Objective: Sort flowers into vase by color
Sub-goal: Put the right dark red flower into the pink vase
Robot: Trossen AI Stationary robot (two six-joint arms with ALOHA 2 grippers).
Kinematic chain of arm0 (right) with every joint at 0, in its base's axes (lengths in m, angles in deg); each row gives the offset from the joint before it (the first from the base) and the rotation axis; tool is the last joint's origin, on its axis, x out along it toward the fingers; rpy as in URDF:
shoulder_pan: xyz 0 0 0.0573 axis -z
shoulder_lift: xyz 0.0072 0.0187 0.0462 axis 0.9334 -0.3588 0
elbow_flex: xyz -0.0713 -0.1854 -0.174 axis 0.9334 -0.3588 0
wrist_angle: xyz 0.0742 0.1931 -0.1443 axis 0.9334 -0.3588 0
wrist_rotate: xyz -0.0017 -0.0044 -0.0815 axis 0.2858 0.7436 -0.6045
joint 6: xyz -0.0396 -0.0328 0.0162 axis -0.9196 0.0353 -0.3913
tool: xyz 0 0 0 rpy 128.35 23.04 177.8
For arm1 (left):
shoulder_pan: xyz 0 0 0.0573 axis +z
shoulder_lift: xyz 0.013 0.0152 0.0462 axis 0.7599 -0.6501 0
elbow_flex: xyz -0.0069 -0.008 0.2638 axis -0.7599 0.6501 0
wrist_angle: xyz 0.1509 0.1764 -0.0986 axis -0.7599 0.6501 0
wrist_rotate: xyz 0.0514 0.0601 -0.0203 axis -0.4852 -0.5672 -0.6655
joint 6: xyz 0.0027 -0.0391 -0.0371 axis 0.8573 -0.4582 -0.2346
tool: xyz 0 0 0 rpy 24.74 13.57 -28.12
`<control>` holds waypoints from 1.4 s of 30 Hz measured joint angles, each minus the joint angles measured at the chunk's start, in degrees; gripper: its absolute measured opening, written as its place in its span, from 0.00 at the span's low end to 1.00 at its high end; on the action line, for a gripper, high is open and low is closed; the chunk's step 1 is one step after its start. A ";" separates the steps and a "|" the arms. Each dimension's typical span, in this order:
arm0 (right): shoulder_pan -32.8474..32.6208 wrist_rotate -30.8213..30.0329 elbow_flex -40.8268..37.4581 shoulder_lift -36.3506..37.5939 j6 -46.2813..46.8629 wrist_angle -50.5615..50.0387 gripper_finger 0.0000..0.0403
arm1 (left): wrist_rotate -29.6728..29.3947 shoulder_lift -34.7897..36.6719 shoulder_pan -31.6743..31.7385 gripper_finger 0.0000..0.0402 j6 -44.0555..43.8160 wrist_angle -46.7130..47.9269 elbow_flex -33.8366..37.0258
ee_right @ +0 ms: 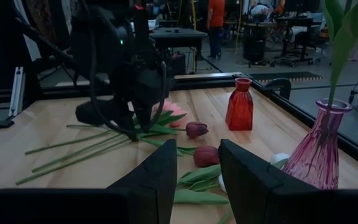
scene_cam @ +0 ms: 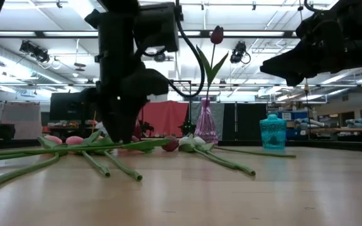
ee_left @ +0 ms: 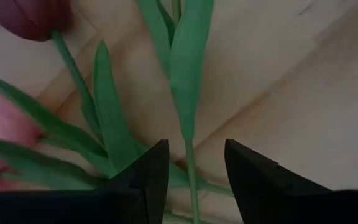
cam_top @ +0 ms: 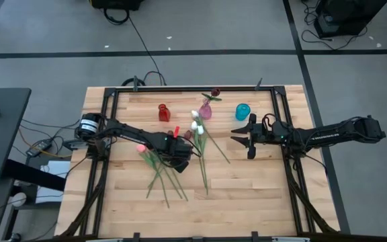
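Observation:
Several artificial tulips lie flat on the wooden table [cam_top: 261, 195]: pink heads [cam_top: 141, 148], white heads [cam_top: 197, 122] and dark red heads [ee_right: 196, 129], with their green stems [cam_top: 173, 180] crossing each other. One dark red tulip [scene_cam: 217, 34] stands in the pink glass vase [cam_top: 205, 109]. A red vase [cam_top: 163, 112] and a cyan vase [cam_top: 242, 111] stand beside it. My left gripper [ee_left: 194, 168] is open and low over the pile, its fingers on either side of one thin green stem [ee_left: 190, 163]. My right gripper [cam_top: 237, 134] is open and hovers right of the flowers.
The three vases stand in a row near the table's far edge. A black metal frame [cam_top: 284, 114] runs around the table. The near strip of the table, in front of the stems, is bare wood. People and workbenches show in the room beyond.

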 joint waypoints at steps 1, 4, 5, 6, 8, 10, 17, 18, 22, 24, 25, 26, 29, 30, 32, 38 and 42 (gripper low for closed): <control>0.00 0.00 0.00 0.00 0.00 0.20 0.33 | 0.02 -0.42 0.06 0.40 0.14 -0.69 0.02; 0.00 0.02 0.00 0.00 0.00 0.34 0.33 | 0.42 -1.61 0.25 0.40 1.69 -1.94 0.02; 0.00 0.02 0.00 0.00 0.00 0.34 0.33 | 0.57 -1.96 0.25 0.40 1.79 -1.49 0.03; 0.00 0.02 0.00 0.00 0.00 0.42 0.33 | 0.57 -2.38 0.25 0.40 2.07 -1.21 0.04; 0.00 0.02 0.00 0.00 0.00 0.77 0.33 | 0.55 -2.61 0.25 0.39 3.04 -1.20 0.04; 0.00 -0.01 0.00 0.00 -0.05 0.75 0.33 | 0.37 -2.53 0.25 0.36 3.17 -1.06 0.04; 0.00 -0.32 0.00 0.00 -0.15 0.74 0.33 | -0.83 -2.52 0.27 0.04 6.63 -1.83 -0.48; 0.00 -0.32 0.00 0.00 -0.27 0.74 0.33 | -1.94 -2.24 0.28 0.03 7.66 -2.22 -0.87; 0.00 -0.48 0.00 0.17 -0.64 0.59 0.33 | -9.31 0.60 0.29 0.02 13.39 -4.58 -2.06; 0.00 -0.48 0.00 0.75 -1.15 0.27 0.33 | -11.03 2.14 0.40 0.01 16.39 -6.26 -2.00; 0.00 -0.51 0.00 1.15 -1.55 -0.24 0.33 | -11.80 3.02 0.72 0.01 16.90 -6.45 -1.97; 0.00 -0.60 0.00 1.66 -1.87 -1.13 0.33 | -12.80 3.68 1.05 0.01 17.03 -6.08 -1.95; 0.02 -2.07 0.00 3.33 -2.12 -3.69 0.33 | -16.76 6.16 2.08 0.01 18.59 -5.17 -1.91; 0.02 -2.66 0.00 3.79 -2.14 -3.95 0.33 | -18.14 7.13 2.72 0.01 19.79 -5.59 -1.91; 0.04 -3.36 0.00 4.59 -2.14 -4.64 0.33 | -19.10 8.23 4.59 0.01 22.65 -7.73 -1.91; -0.02 -2.01 0.02 5.77 -1.73 -4.57 0.33 | -12.60 10.57 13.72 0.00 33.23 -23.96 2.78; -0.11 -1.20 0.02 6.64 -1.41 -5.71 0.33 | -7.03 11.86 18.34 0.00 32.01 -28.10 5.86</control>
